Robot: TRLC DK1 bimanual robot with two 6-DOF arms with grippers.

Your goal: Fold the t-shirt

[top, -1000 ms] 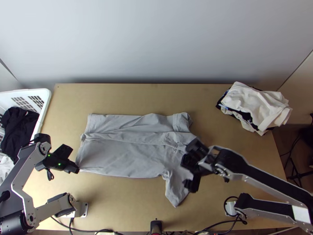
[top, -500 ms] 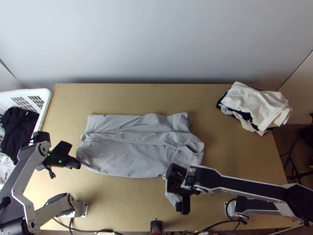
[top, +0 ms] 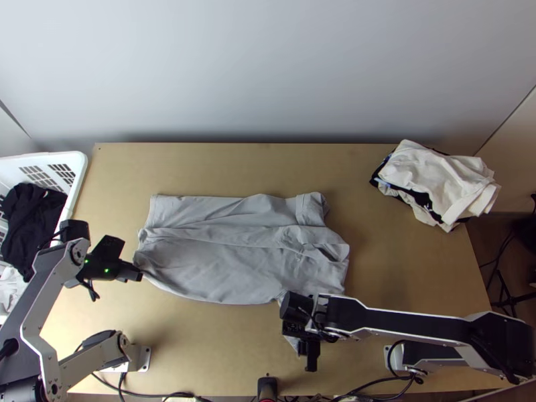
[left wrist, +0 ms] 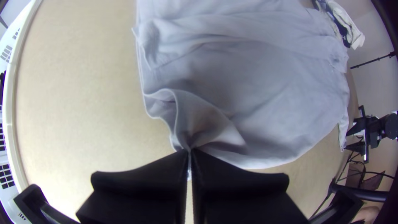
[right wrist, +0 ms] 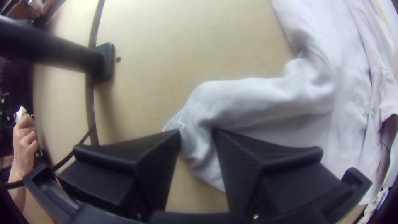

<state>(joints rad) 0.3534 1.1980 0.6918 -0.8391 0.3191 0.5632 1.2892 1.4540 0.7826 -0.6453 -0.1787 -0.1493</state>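
The light grey t-shirt [top: 234,264] lies lengthwise across the table with long folds, one sleeve towards the near edge. My left gripper [top: 140,275] is at its left near corner. In the left wrist view my left gripper [left wrist: 189,153] is shut on that corner, the cloth of the t-shirt [left wrist: 265,95] bunched up at the fingertips. My right gripper [top: 309,342] is over the near sleeve, hiding most of it. In the right wrist view my right gripper [right wrist: 197,132] stands open, the sleeve [right wrist: 248,99] of the t-shirt running between its parted fingers.
A white basket [top: 79,175] with dark and white clothes stands at the left. A pile of white and dark clothes [top: 435,177] lies at the table's far right. A black post [top: 267,387] rises at the near edge.
My right gripper has come from the t-shirt's right part down to the near sleeve. My left gripper has shifted slightly up and right, with the held corner drawn along and the near hem now curved.
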